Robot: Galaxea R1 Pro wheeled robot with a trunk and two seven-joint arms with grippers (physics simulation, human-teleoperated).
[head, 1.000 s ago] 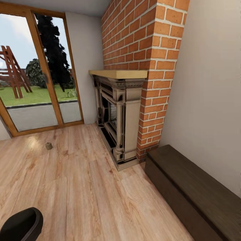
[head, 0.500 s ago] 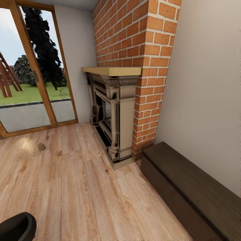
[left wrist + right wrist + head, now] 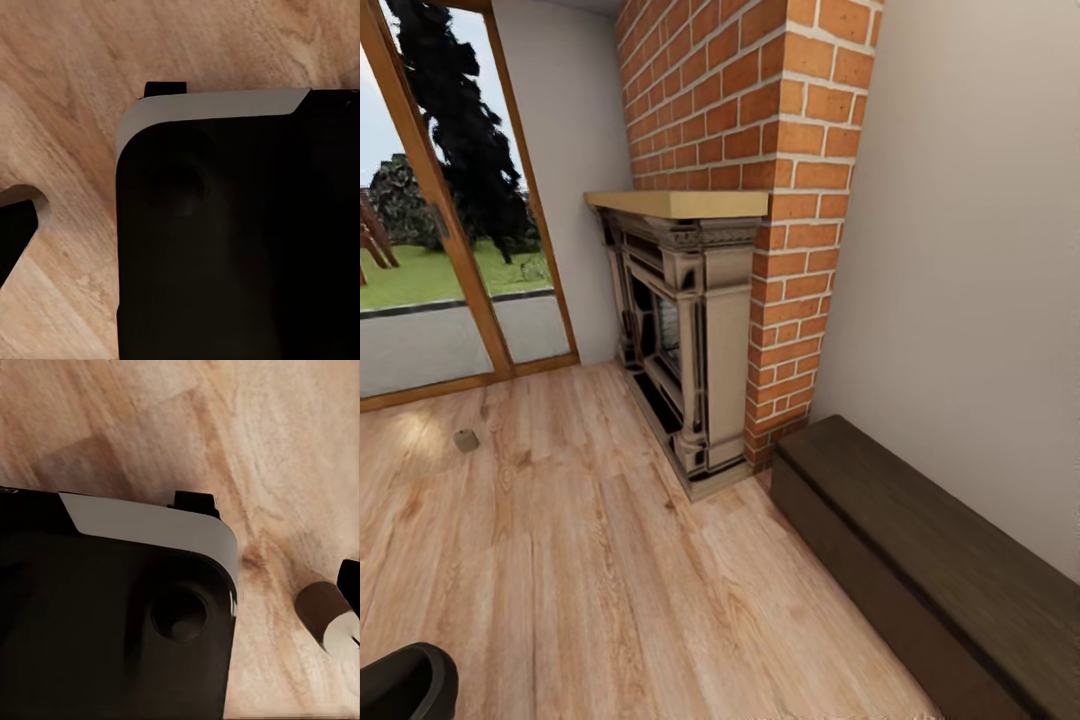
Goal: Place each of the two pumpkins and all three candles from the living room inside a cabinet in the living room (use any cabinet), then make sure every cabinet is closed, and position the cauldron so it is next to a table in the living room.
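A small beige-grey candle (image 3: pixel 465 440) stands alone on the wooden floor in front of the glass patio door, at the left of the head view. The cabinet (image 3: pixel 920 570), a long low dark brown unit, runs along the right wall from beside the brick chimney to the lower right corner, and its fronts look shut. A black rounded shape (image 3: pixel 405 685) sits at the lower left corner. I cannot tell whether it is the cauldron or part of me. Both wrist views look down on my black, white-edged base (image 3: pixel 225 225) (image 3: pixel 112 615) over the floor.
An ornate beige-and-black fireplace (image 3: pixel 680 340) under a brick chimney (image 3: pixel 760 120) juts out from the wall between the door and the cabinet. A glass patio door (image 3: pixel 430 250) with a wooden frame is at the left. Open wooden floor (image 3: pixel 610 580) spreads in front.
The whole picture has slid left, so the camera has turned right. The candle, fireplace and cabinet keep their places relative to each other.
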